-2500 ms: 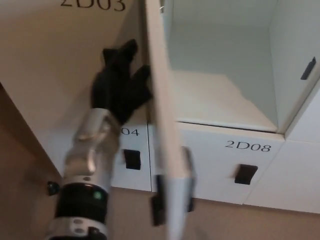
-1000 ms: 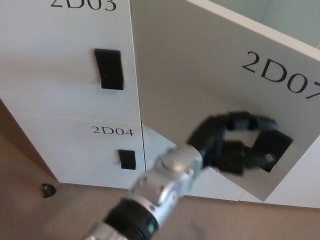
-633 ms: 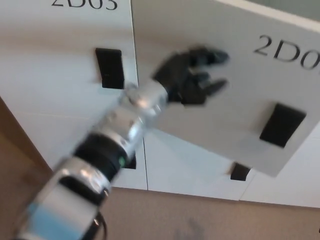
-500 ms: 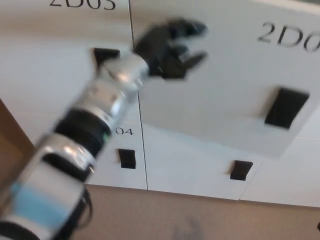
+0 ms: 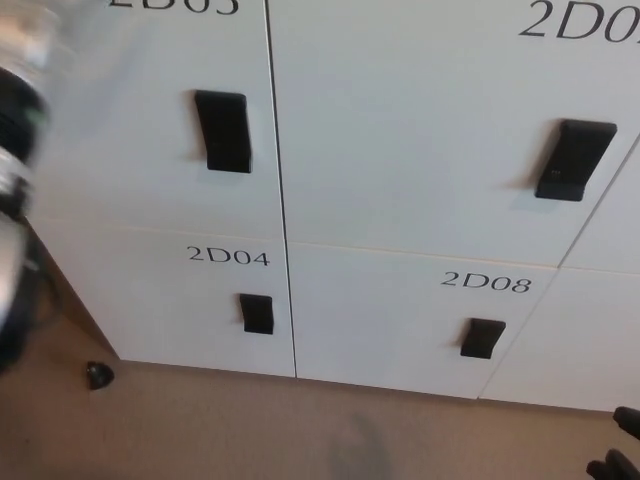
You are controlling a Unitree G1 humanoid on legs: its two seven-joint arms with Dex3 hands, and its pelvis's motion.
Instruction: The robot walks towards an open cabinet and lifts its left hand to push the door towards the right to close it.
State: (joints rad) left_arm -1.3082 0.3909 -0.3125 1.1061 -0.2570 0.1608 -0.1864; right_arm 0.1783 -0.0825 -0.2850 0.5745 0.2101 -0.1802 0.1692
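The white cabinet door marked 2D07 (image 5: pixel 420 130) lies flush with the doors around it, and its black handle (image 5: pixel 573 160) sits at the right. My left forearm (image 5: pixel 18 140) is a blurred silver and black shape along the left edge; its hand is out of the picture. A few black fingertips of my right hand (image 5: pixel 622 448) show in the bottom right corner, low over the floor and well away from the door.
Door 2D03 (image 5: pixel 130 170) with a black handle (image 5: pixel 222 130) is to the left. Drawers 2D04 (image 5: pixel 170 310) and 2D08 (image 5: pixel 400 330) sit below. A small black object (image 5: pixel 98 375) lies on the tan floor (image 5: pixel 300 430) by the cabinet's foot.
The 2D07 door has swung right from half open to flush with the cabinet front. My left hand has left the door and moved up and left out of view.
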